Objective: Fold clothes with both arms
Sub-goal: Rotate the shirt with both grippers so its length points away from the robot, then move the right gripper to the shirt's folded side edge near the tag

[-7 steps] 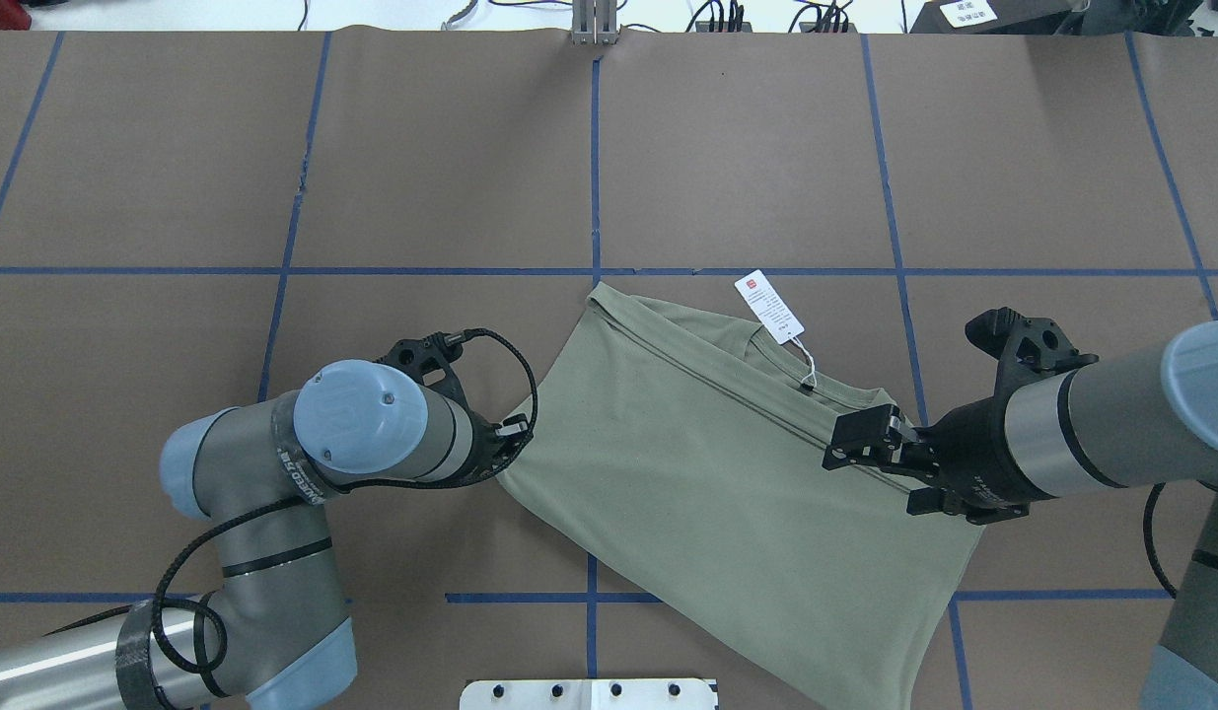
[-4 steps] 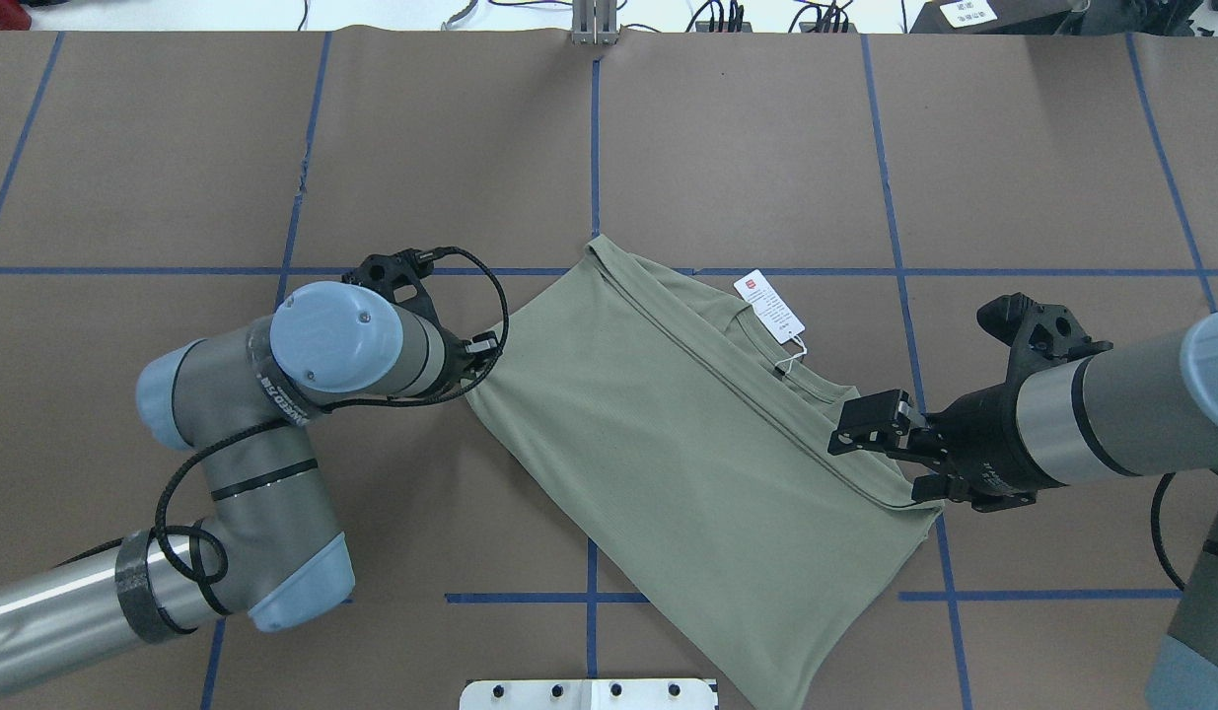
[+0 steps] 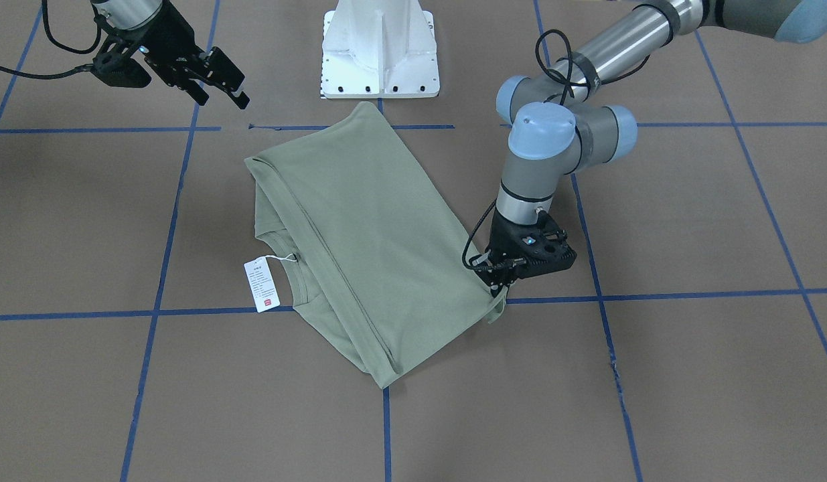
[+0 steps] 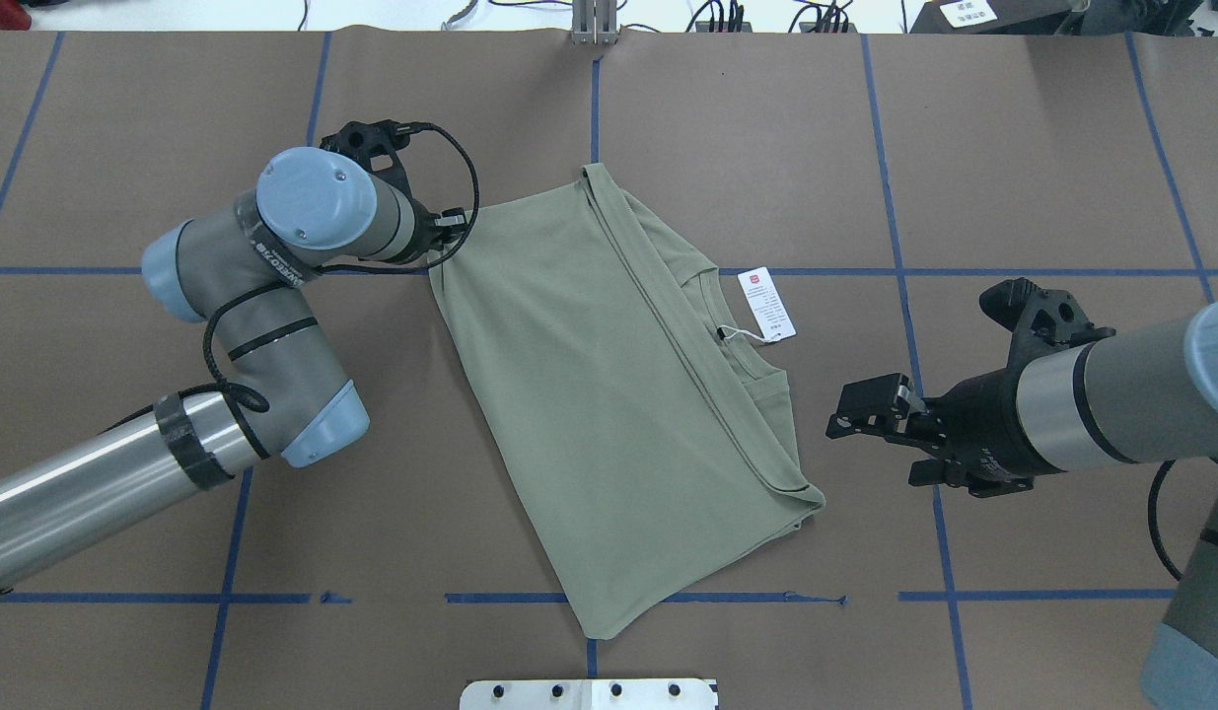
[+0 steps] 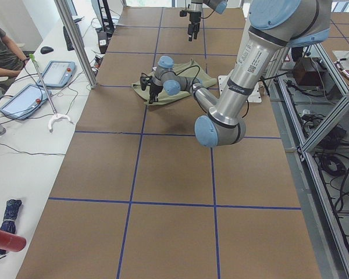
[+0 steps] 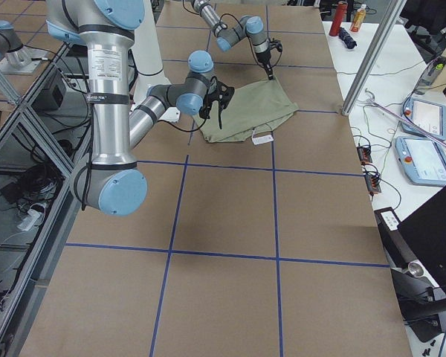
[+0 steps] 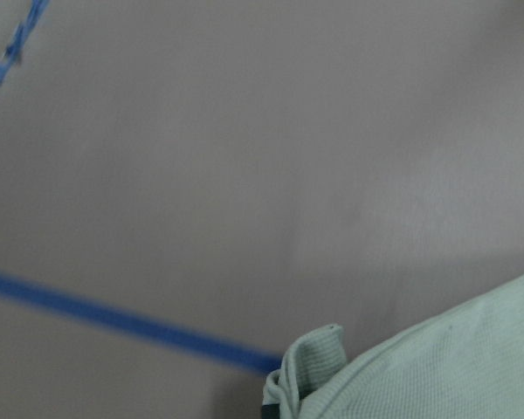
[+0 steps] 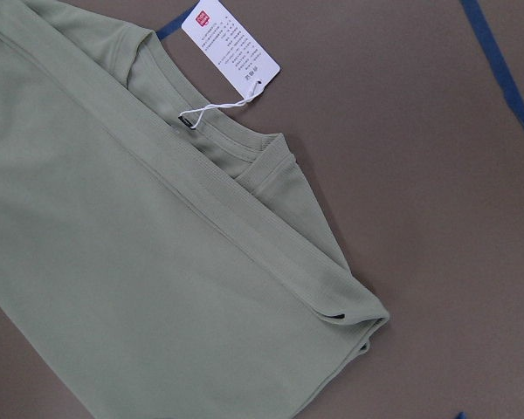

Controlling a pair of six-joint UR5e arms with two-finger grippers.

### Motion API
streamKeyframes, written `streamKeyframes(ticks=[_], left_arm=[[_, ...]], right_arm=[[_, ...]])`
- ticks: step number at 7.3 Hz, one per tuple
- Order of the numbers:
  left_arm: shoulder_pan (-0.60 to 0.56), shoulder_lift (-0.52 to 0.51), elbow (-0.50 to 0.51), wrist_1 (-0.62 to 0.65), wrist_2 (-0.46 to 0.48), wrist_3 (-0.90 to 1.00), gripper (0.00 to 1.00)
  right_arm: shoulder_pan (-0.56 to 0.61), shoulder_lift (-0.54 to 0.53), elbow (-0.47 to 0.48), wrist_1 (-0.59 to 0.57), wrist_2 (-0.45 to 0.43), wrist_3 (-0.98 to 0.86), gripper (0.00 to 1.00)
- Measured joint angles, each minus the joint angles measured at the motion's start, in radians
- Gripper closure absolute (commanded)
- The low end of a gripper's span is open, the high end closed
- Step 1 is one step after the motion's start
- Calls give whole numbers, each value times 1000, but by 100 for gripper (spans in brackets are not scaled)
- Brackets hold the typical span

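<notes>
Pinching a corner of the green shirt (image 3: 359, 221), the left gripper (image 3: 499, 286) shows plainly from the front; the right gripper (image 3: 224, 86) hangs parted, empty. Overhead, the left wrist hides that pinch; the folded shirt lies mid-table (image 4: 1013, 148). The right wrist camera shows the white tag (image 8: 230, 39) close beside the collar.

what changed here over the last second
The left tool, shut on a corner of the shirt, dragged it forward and to its own left, swinging the shirt round. The right tool hung open throughout and is now clear of the shirt. The hang tag stayed about where it was.
</notes>
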Motion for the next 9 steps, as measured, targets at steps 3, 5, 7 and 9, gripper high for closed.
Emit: streamKeyframes(ticks=[3, 5, 7, 9], left_arm=[[-27, -200, 349, -244, 80, 90, 100], [-27, -270, 456, -318, 129, 119, 1], [-27, -288, 491, -356, 147, 125, 0], [-44, -289, 486, -360, 142, 181, 0]], right_arm=[[2, 5, -2, 0, 0, 0, 0], [1, 6, -5, 0, 0, 0, 0], [3, 19, -13, -2, 0, -1, 0], [20, 84, -76, -11, 3, -10, 0]])
